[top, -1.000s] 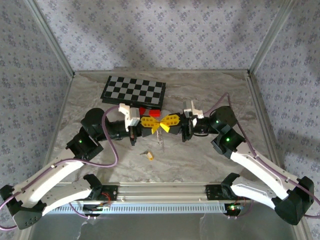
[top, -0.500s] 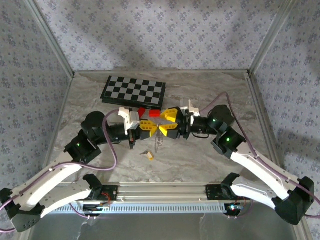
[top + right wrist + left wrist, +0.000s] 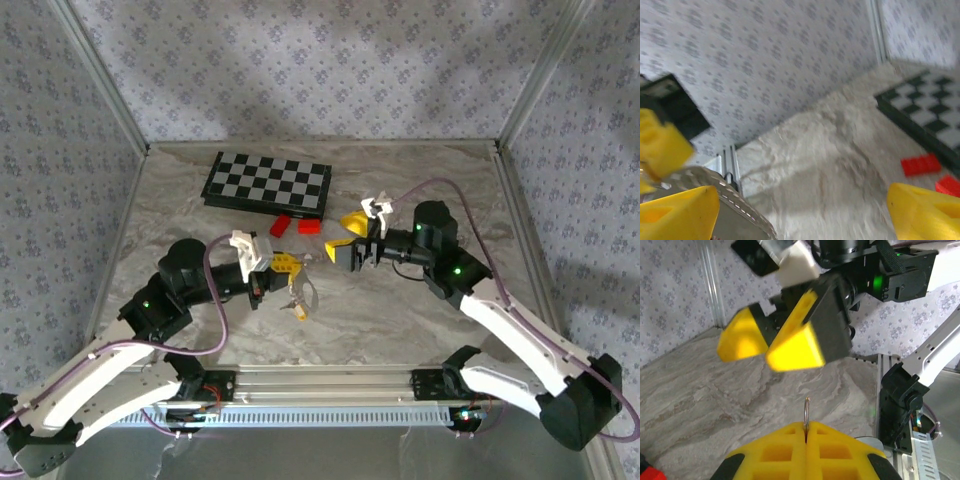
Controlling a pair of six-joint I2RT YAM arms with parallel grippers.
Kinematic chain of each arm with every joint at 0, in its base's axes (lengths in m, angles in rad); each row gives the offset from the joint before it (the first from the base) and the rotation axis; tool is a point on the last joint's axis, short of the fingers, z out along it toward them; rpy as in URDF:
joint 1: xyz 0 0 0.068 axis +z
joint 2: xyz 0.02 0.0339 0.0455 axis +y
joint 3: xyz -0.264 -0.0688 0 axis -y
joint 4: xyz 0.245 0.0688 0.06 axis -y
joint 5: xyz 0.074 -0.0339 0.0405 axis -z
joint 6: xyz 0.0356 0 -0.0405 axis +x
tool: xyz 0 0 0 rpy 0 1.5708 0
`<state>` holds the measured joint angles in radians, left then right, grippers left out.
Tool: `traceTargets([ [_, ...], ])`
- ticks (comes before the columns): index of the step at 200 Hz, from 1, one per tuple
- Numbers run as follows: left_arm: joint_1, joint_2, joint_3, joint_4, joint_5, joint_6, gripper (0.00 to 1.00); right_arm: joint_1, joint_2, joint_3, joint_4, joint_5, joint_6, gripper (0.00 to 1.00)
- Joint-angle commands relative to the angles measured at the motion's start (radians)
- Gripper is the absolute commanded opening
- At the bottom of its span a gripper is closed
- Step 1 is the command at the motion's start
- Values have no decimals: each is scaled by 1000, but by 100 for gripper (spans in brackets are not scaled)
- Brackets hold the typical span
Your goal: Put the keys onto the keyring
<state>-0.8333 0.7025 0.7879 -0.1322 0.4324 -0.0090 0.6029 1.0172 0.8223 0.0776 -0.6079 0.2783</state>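
Now | our left gripper [image 3: 285,266] is pinched shut on the keyring [image 3: 806,414], edge-up, likely so a key can thread on | key [image 3: 301,313] lies on the table [image 3: 420,310] just beneath it | our right gripper [image 3: 346,233] is spread wide, empty, facing the keyring
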Motion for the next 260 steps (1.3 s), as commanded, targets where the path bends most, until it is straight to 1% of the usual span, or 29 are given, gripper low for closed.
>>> traceTargets([
  [1,-3,-23,-8,11,-19,-2,0,-14,71,-45,-70,48,43,87],
  [33,-1,-47,-28,2,-30,-11,0,-13,212,-55,-78,5,22,82],
  [61,4,-64,-33,-10,-33,-15,0,-6,322,-75,-6,-4,32,80],
  [100,18,-62,-40,4,-12,-20,0,38,517,-46,67,-69,45,76],
  [129,30,-65,-46,13,5,-31,0,80,628,-8,90,-79,49,72],
  [160,48,-81,-52,5,13,-43,0,127,708,48,46,-62,17,69],
  [194,52,-116,-74,26,15,-64,0,166,788,135,-76,-16,-19,63],
  [214,52,-131,-79,34,18,-72,0,195,803,177,-141,24,-44,62],
  [236,52,-145,-81,35,19,-76,0,222,828,223,-209,38,-74,62],
  [260,52,-171,-90,37,16,-83,0,238,848,246,-243,46,-88,61],
])
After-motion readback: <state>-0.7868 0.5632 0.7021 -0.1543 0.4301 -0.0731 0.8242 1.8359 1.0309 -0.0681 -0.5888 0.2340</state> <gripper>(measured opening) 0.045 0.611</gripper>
